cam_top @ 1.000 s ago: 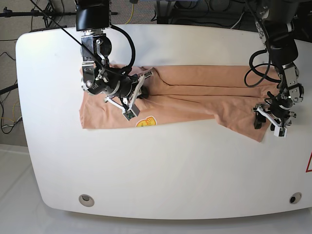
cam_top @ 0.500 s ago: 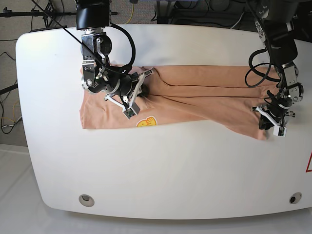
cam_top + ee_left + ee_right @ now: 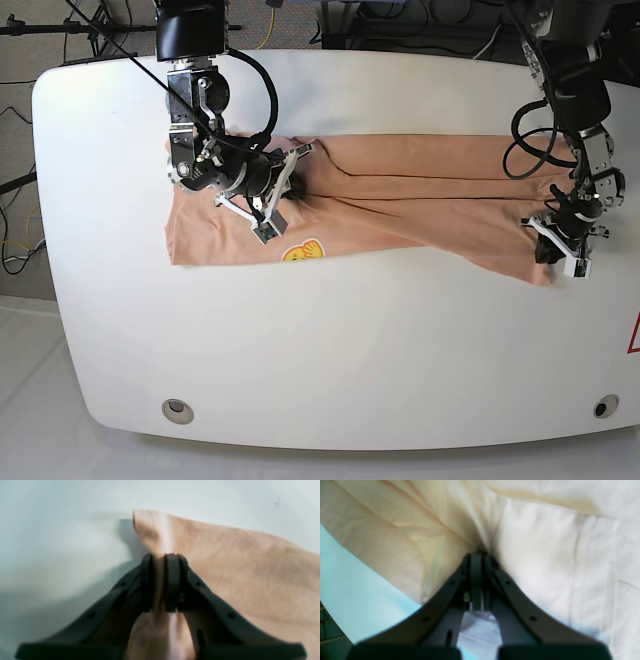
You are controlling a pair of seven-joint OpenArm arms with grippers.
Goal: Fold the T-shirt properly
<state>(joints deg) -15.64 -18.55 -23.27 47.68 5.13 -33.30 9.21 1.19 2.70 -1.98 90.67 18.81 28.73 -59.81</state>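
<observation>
The salmon-pink T-shirt [image 3: 400, 200] lies stretched sideways across the white table, with its yellow smiley print [image 3: 300, 251] near the front edge of the cloth. On the right of the base view, my left gripper [image 3: 562, 248] is shut on the shirt's front right corner. The left wrist view shows that corner of the T-shirt [image 3: 237, 567] pinched in the left gripper [image 3: 162, 562] and sticking up past the pads. My right gripper [image 3: 283, 188] is over the shirt's left part. It is shut, with a bunch of T-shirt [image 3: 395, 530] folds meeting at the right gripper [image 3: 477, 557] tips.
The white table [image 3: 350, 350] has a round hole near its front left corner [image 3: 177, 409] and another near the front right [image 3: 604, 407]. Cables and stands run behind the table's back edge. A red marking [image 3: 634, 335] sits at the right edge.
My left gripper has shut on the shirt's front right corner. The right arm has hardly moved.
</observation>
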